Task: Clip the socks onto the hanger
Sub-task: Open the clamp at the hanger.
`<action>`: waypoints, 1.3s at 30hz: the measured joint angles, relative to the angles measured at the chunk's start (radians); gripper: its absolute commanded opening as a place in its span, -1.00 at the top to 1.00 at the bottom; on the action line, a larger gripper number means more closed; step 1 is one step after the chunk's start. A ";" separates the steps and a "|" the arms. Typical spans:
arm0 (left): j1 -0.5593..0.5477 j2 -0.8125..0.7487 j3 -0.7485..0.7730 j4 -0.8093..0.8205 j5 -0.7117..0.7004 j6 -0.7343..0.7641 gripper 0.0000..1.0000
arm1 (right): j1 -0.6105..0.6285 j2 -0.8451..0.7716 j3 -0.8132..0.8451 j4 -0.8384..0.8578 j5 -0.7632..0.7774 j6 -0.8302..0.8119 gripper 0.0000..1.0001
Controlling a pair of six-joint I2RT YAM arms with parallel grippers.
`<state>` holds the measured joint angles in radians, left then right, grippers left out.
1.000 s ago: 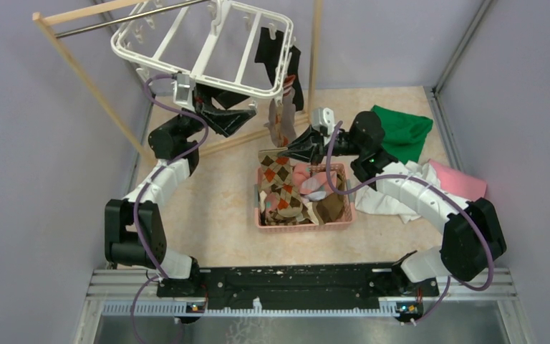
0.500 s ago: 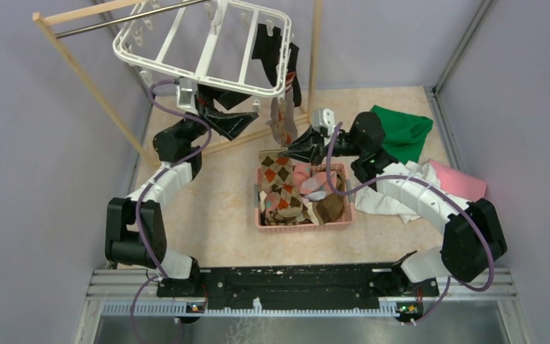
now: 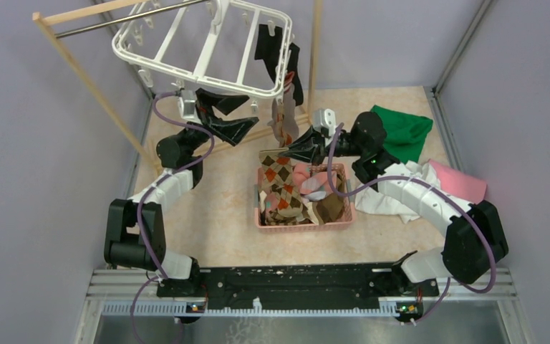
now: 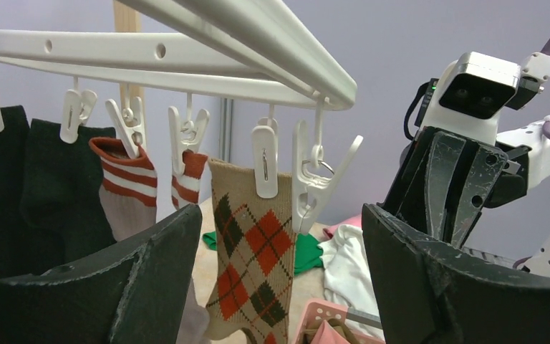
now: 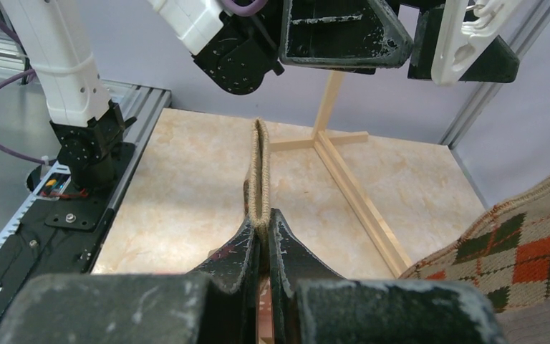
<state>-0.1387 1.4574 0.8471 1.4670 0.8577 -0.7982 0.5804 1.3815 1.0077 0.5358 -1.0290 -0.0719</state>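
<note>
A: Right fingers [image 5: 247, 247]?
B: Clamped on the tan cuff of a sock [image 5: 260, 168], which stands edge-on between them, near the 12 o'clock rim of the basket [image 3: 301, 225] in the middle of the surface [image 3: 215, 215].
A: Left fingers [image 4: 136, 287]?
B: Spread wide, holding nothing, just under the near rail of the hanger [image 3: 206, 54] at 11 o'clock.
A: What hangs there?
B: An argyle sock [image 4: 247, 272] on a clip [image 4: 265, 161], showing between those fingers; striped socks [image 4: 125, 193] at its 12 o'clock, black socks [image 4: 43, 186] beyond them.
A: And the rest?
B: More socks [image 3: 283, 190] lie in the basket; a green cloth [image 3: 401, 132] sits at its 2 o'clock.
</note>
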 measured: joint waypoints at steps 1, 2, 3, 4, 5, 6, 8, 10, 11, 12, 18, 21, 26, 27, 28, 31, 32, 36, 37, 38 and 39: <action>0.000 0.000 0.001 0.000 0.000 0.002 -0.74 | 0.000 -0.001 0.000 0.000 0.000 0.000 1.00; -0.001 0.000 0.002 0.000 0.001 0.003 -0.73 | 0.000 -0.002 0.000 -0.002 0.000 -0.001 1.00; -0.001 0.000 0.006 0.000 0.001 0.005 -0.71 | 0.000 -0.003 0.000 -0.002 0.000 -0.003 1.00; -0.002 0.001 0.015 0.000 0.002 0.005 -0.70 | 0.000 -0.004 -0.001 -0.002 0.000 -0.004 1.00; -0.002 0.003 0.026 0.000 0.001 0.005 -0.68 | 0.000 -0.006 -0.003 -0.002 0.000 -0.006 1.00; -0.003 0.007 0.038 0.000 0.002 0.004 -0.67 | 0.000 -0.008 -0.006 -0.002 0.001 -0.006 1.00; -0.005 0.018 0.069 0.000 0.003 -0.003 -0.65 | 0.000 -0.010 -0.013 -0.003 0.003 -0.007 1.00; -0.006 0.026 0.092 0.000 0.009 -0.011 -0.64 | 0.000 -0.010 -0.015 -0.005 0.005 -0.007 1.00; -0.007 0.032 0.103 0.000 0.014 -0.017 -0.63 | 0.000 -0.011 -0.018 -0.004 0.007 -0.007 1.00; -0.008 0.037 0.115 0.000 0.017 -0.021 -0.62 | 0.000 -0.013 -0.019 -0.005 0.007 -0.007 1.00; -0.019 0.047 0.147 0.001 0.038 -0.043 -0.44 | 0.000 -0.013 -0.020 -0.005 0.008 -0.008 1.00; -0.025 0.056 0.159 0.001 0.044 -0.050 -0.33 | 0.000 -0.013 -0.020 -0.005 0.009 -0.011 1.00; -0.029 0.061 0.172 0.001 0.051 -0.068 -0.22 | 0.000 -0.013 -0.021 -0.005 0.011 -0.014 1.00; -0.029 0.062 0.174 0.000 0.051 -0.070 -0.21 | 0.000 -0.014 -0.021 -0.004 0.011 -0.015 1.00; -0.029 0.062 0.176 0.001 0.052 -0.072 -0.19 | 0.000 -0.014 -0.024 -0.004 0.012 -0.015 1.00; -0.029 0.062 0.184 0.001 0.054 -0.083 -0.12 | 0.000 -0.019 -0.033 -0.007 0.012 -0.016 1.00; -0.029 0.062 0.185 0.001 0.054 -0.086 -0.09 | 0.000 -0.019 -0.033 -0.006 0.013 -0.016 1.00; -0.029 0.062 0.186 0.001 0.053 -0.094 -0.04 | 0.000 -0.020 -0.033 -0.006 0.013 -0.023 1.00; -0.029 0.062 0.186 0.001 0.053 -0.095 -0.02 | 0.000 -0.020 -0.033 -0.006 0.014 -0.024 1.00; -0.029 0.062 0.186 0.001 0.053 -0.097 0.01 | 0.000 -0.020 -0.033 -0.006 0.014 -0.024 1.00; -0.029 0.062 0.186 0.001 0.053 -0.098 0.03 | 0.000 -0.020 -0.033 -0.006 0.014 -0.026 1.00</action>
<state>-0.1673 1.5192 1.0328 1.4677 0.9112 -0.8963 0.5804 1.3613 0.9749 0.5293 -1.0149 -0.0975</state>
